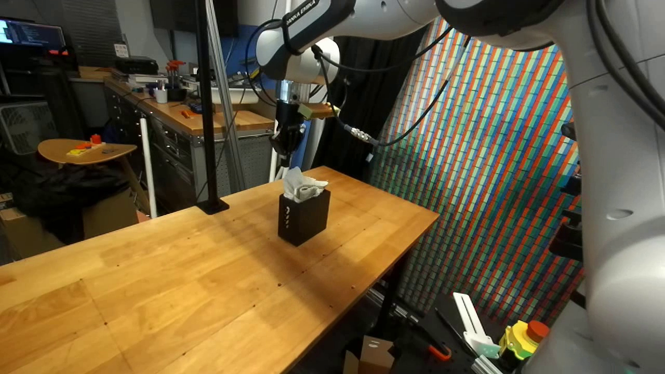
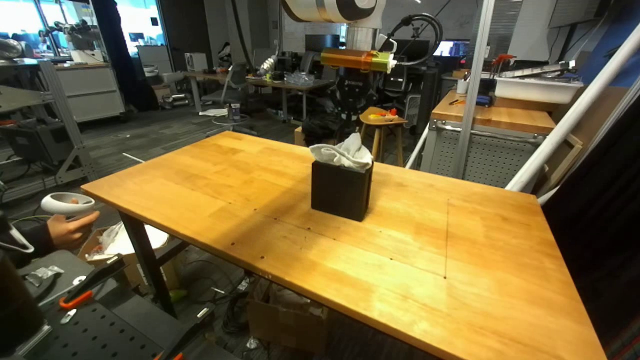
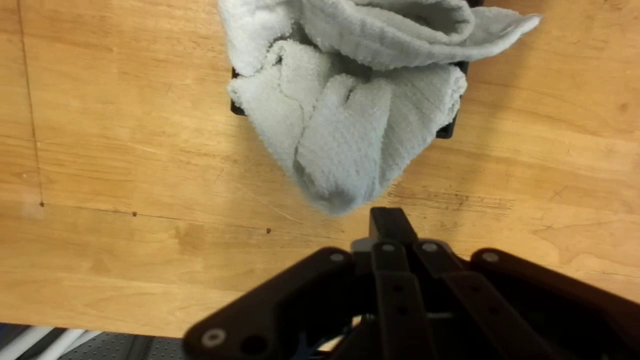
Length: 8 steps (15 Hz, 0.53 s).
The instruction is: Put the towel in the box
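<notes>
A black box (image 1: 304, 219) stands upright on the wooden table and shows in both exterior views (image 2: 337, 190). A light grey-white towel (image 1: 303, 188) is bunched in its top opening, with folds and a peak standing above the rim (image 2: 345, 154). In the wrist view, the towel (image 3: 345, 125) covers most of the box, and one fold hangs out past the rim; only dark corners of the box (image 3: 445, 131) show. My gripper (image 3: 393, 222) is shut and empty, its fingertips together, apart from the towel. In both exterior views, the gripper (image 1: 284, 156) hangs above the towel's height (image 2: 348, 116).
The wooden table (image 1: 171, 291) extends around the box. A black post (image 1: 212, 205) is fixed at one table edge. A workbench (image 1: 228, 122) with tools and a small stool (image 1: 85, 150) stand beyond the table. A person's hand with a white controller (image 2: 68, 204) is beside the table.
</notes>
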Tool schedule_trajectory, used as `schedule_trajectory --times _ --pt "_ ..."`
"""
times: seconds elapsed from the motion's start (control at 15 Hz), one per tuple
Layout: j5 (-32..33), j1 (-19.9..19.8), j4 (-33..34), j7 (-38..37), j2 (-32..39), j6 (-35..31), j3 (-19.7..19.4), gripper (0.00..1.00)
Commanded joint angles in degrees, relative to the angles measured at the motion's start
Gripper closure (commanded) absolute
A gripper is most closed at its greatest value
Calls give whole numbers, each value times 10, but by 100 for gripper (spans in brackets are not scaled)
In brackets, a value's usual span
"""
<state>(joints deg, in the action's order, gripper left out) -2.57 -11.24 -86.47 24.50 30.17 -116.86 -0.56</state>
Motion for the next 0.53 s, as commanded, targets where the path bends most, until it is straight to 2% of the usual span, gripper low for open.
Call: schedule_trajectory --times 0.0,0.47 --pt "-1 -6 66 2 46 34 1 99" --pt "3 -11 125 -4 101 61 -1 99"
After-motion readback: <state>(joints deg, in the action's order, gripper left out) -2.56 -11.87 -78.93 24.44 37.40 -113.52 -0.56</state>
